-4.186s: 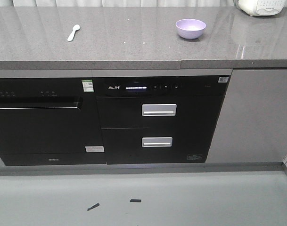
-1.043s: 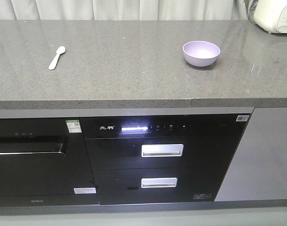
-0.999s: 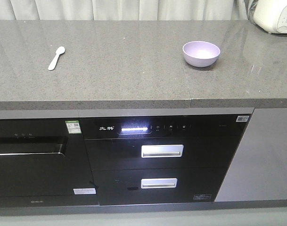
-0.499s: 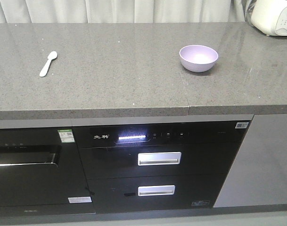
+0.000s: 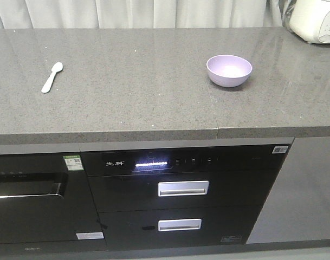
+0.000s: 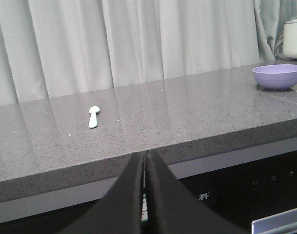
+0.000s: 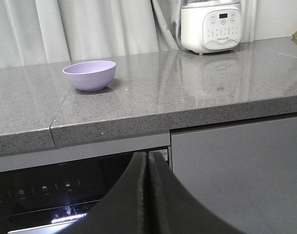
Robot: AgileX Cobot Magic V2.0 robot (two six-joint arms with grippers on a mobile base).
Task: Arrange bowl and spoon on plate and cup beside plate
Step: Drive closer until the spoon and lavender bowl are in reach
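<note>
Left end effector [image 6: 144, 158] short of spoon [image 6: 93, 116]

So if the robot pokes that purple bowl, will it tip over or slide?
Probably slide: the bowl looks glossy and the counter is polished and reflective. It sits upright on a narrower base, so a push high on the rim might rock it.

Items counted: one counter [image 5: 127, 108], one bowl [image 5: 229, 70], one spoon [image 5: 51, 77], one white appliance [image 5: 315, 20], one green sticker [image 5: 73, 161], one lit display strip [image 5: 151, 163]. Drawer handles: two, the upper handle [image 5: 183, 188] and the lower handle [image 5: 179, 224]. Grippers: two, the left gripper [image 6: 144, 157] and the right gripper [image 7: 148, 156].
</note>
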